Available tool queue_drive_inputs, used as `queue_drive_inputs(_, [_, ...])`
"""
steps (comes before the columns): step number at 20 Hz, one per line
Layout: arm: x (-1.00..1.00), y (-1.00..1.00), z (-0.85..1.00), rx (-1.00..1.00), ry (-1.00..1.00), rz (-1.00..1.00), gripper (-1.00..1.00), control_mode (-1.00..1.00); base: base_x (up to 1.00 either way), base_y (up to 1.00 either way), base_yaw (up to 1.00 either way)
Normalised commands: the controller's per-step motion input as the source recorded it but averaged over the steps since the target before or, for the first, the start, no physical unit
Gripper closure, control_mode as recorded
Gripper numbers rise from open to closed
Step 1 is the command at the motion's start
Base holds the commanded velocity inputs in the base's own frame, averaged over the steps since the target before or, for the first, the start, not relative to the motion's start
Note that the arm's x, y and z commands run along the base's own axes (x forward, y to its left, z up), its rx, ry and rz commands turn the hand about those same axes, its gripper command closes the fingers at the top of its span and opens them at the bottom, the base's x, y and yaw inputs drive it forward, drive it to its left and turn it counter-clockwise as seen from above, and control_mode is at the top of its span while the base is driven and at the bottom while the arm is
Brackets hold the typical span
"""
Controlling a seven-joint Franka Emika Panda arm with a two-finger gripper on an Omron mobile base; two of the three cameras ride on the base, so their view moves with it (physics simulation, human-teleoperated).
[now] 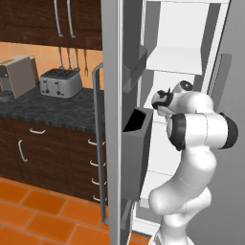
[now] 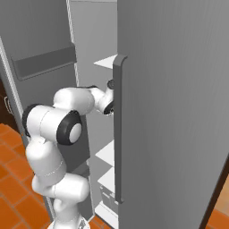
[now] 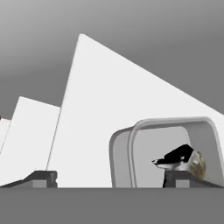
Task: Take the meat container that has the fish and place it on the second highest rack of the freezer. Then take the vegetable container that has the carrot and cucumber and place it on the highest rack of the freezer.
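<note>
Now the gripper [image 3: 111, 178] stands with its jaws spread wide and holding nothing, its fingertips [image 3: 41, 177] apart on either side of the meat container's [image 3: 168, 151] near rim. That container lies on a white freezer rack [image 3: 100, 118] with what looks like the dark fish [image 3: 177, 159] inside. From the base, the white arm [image 1: 191, 129] bends at the elbow and reaches into the open freezer [image 1: 179, 57]; the toaster [image 1: 61, 81] sits on the counter [image 1: 52, 107] left of the freezer door [image 1: 112, 119].

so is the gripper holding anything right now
Nothing is held. The gripper stands open, and the fish container sits on the white freezer rack between its spread fingertips.
</note>
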Motion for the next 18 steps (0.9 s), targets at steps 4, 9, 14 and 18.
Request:
queue_drive_inputs(4, [-0.11, 0.13, 0.47, -0.03, 0.00, 0.00, -1.00, -1.00, 0.00, 0.00, 0.00])
queue_drive_inputs(9, [-0.21, 0.06, 0.13, -0.01, 0.00, 0.00, -1.00, -1.00, 0.00, 0.00, 0.00])
queue_drive_inputs(14, [-0.38, 0.09, -0.06, -0.01, -0.03, 0.00, -1.00, -1.00, 0.00, 0.00, 0.00])
queue_drive_inputs(18, [-0.66, 0.02, 0.17, 0.00, -0.03, 0.00, -1.00, -1.00, 0.00, 0.00, 0.00])
